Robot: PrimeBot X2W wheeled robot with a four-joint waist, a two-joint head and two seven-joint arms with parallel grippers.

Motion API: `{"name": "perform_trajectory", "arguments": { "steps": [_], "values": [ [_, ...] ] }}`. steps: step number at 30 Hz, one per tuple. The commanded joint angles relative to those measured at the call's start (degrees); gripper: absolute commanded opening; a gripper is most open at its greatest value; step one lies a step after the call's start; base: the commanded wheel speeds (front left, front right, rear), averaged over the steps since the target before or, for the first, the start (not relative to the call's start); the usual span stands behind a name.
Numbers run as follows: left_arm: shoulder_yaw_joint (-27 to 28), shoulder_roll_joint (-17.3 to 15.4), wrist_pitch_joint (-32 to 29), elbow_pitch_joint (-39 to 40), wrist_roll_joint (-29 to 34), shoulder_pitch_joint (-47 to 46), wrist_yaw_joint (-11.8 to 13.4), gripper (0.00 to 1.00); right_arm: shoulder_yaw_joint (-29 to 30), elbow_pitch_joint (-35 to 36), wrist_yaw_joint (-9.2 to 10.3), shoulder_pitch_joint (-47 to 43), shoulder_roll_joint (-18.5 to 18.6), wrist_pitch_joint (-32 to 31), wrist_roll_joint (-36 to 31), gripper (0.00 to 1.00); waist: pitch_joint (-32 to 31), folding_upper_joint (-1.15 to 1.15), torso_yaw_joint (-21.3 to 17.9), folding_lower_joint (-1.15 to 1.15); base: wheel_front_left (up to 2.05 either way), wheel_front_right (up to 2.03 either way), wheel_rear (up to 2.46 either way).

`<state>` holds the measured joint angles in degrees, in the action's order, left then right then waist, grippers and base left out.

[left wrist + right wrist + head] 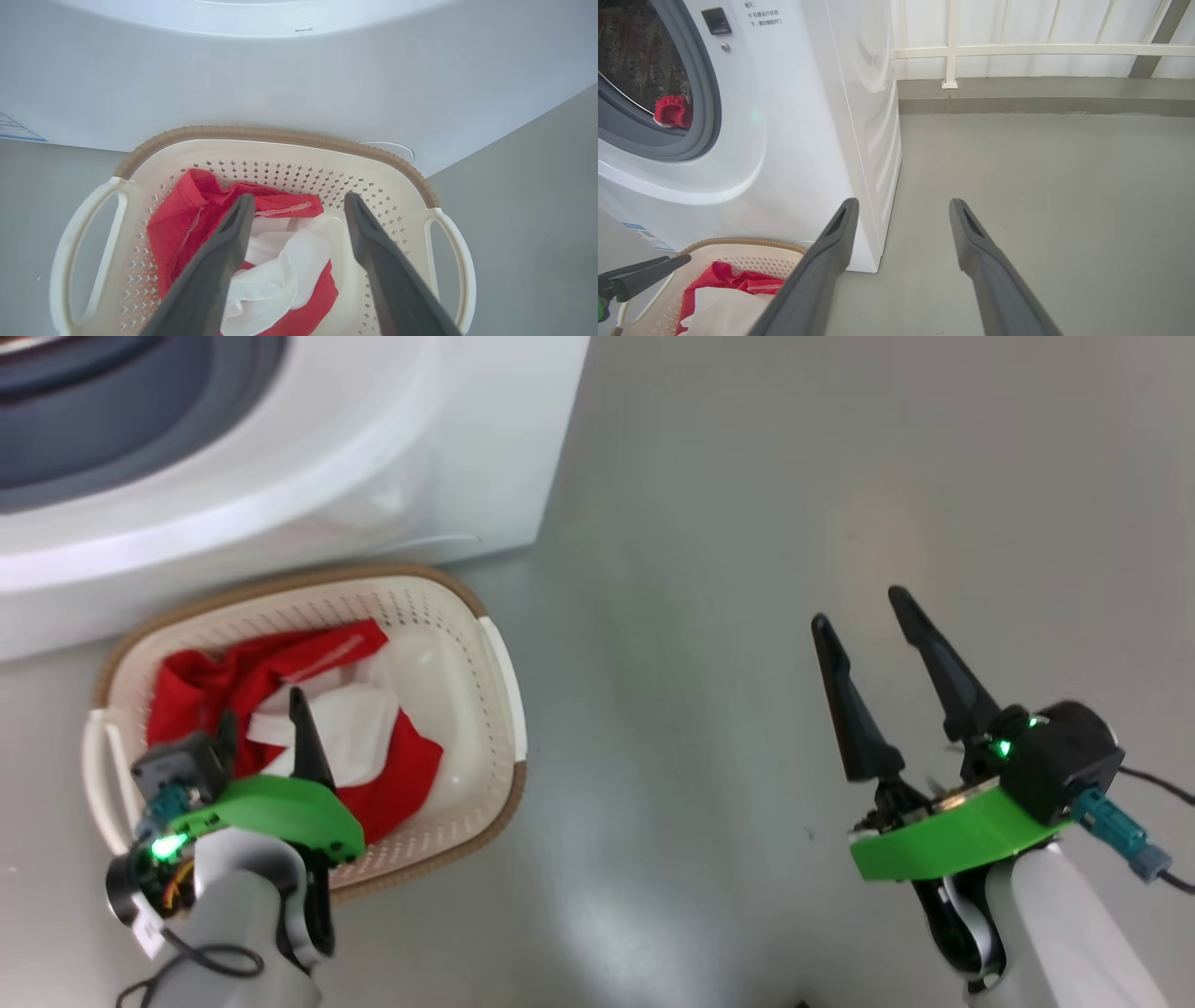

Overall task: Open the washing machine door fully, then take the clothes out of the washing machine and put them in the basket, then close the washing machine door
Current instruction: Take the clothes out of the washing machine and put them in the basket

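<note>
Head view: the left gripper [263, 709] hangs directly over the basket [485, 644], fingers spread and holding nothing. The clothes [233, 681] lie heaped in the basket beneath it, just under the tips. The right gripper [861, 607] is well apart over bare floor [700, 523], fingers likewise spread and empty. The washing machine [373, 457] stands just beyond the basket. Left wrist view: both fingers [224, 252] straddle the red and white heap [187, 219] without pinching it; the basket rim [280, 135] sits ahead of the tips, close against the machine front [280, 70]. Right wrist view: the right gripper [903, 203] points past the machine's corner [794, 116]. Up and to the left of its tips, a red piece [672, 111] lies in the drum, behind the grey ring [705, 93]. The basket [738, 242] is low to its left, with a left finger [644, 275] over it. Assessment: the step in hand is the transfer of clothes. One load is deposited and the machine is not yet empty. The next move calls for an open gripper to rise clear of the basket, reach through the ring and close on the red piece. It should then carry that piece to the basket. Closing the door comes after that.
</note>
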<state>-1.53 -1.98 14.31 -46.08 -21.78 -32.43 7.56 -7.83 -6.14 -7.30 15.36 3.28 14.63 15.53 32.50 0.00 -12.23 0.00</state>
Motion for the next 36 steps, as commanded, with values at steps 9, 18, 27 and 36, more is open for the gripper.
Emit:
{"name": "perform_trajectory", "arguments": {
  "steps": [9,18,27,36],
  "values": [
    [-2.70,-0.90,0.69,15.11,1.16,7.94,2.75,1.00,-0.21,-0.30,-0.19,-4.87,1.00,0.37,-1.57,1.00,-8.54,0.00,4.65,0.00,0.00,0.00,0.00],
    [-6.08,-0.90,0.69,30.21,6.75,15.45,3.84,1.00,1.31,-2.36,-0.19,-8.73,1.52,0.37,-3.07,1.00,-15.55,0.00,7.70,0.00,0.00,0.00,0.00],
    [-6.62,-1.05,0.69,39.76,10.85,22.52,4.06,1.00,2.01,-3.56,-0.19,-11.91,1.30,0.37,-3.65,1.00,-21.79,0.00,9.05,0.00,0.00,0.00,0.00],
    [-6.99,-2.93,-0.02,43.58,11.41,28.27,3.40,1.00,2.40,-4.12,-0.19,-14.52,0.75,0.37,-3.98,1.00,-26.28,0.00,9.61,0.00,0.00,0.00,0.00]
  ]
}}
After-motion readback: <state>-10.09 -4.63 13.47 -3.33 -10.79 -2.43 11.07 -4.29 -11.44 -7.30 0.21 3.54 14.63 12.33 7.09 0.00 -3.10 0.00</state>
